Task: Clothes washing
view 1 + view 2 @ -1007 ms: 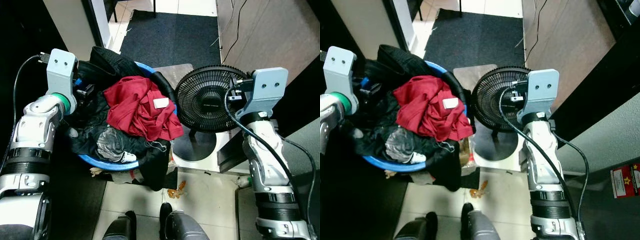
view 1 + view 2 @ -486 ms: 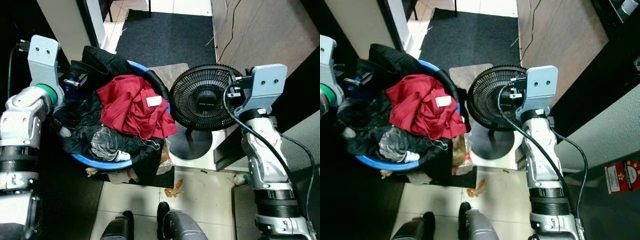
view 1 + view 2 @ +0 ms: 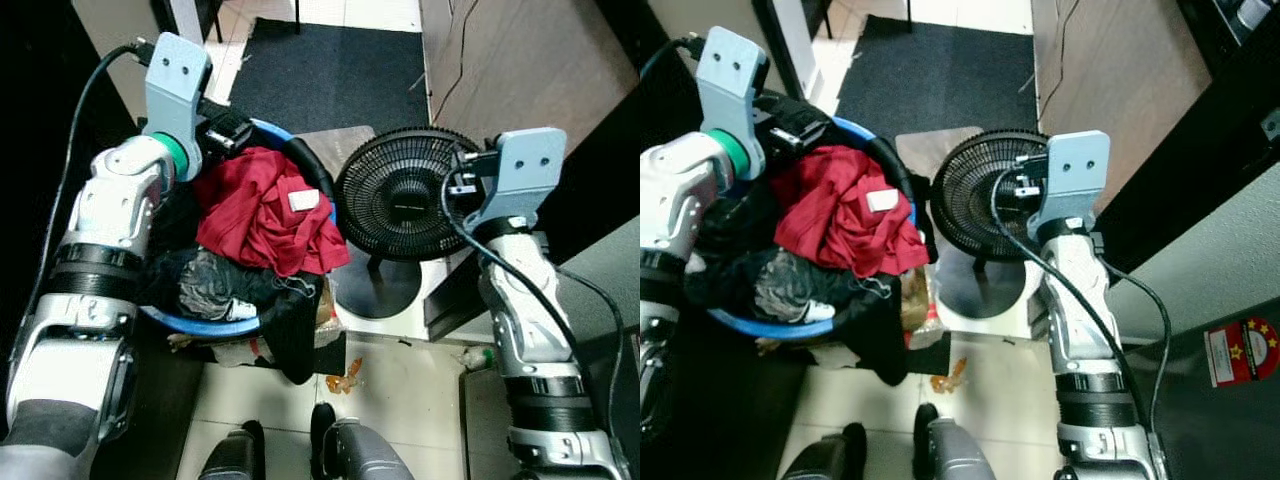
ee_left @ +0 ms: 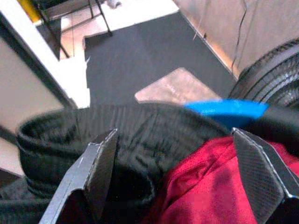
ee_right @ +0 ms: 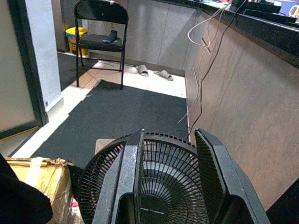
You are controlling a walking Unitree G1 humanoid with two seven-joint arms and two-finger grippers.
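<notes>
A blue laundry basket (image 3: 200,324) stands on the floor, heaped with clothes. A red garment (image 3: 265,215) with a white label (image 3: 303,201) lies on top. Black clothes (image 3: 292,335) spill over the near rim, and a grey piece (image 3: 205,282) lies low in the pile. My left gripper (image 3: 226,127) hovers open over the basket's far rim. In the left wrist view its fingers (image 4: 96,170) stand wide apart above a black garment (image 4: 140,135) and the red garment (image 4: 210,186). My right gripper (image 5: 168,186) is open and holds nothing, just above the fan.
A black floor fan (image 3: 405,195) on a round base (image 3: 376,290) stands right beside the basket. A dark mat (image 3: 340,70) lies beyond, with a wood-panelled wall (image 3: 540,50) on the right. A folding chair (image 5: 100,18) stands further off, and a cardboard box (image 5: 42,177) stands right by the basket. My feet (image 3: 290,450) are near the basket.
My left arm has swung in from the basket's left side to over its far rim. The right arm has stayed above the fan. The camera has shifted a little.
</notes>
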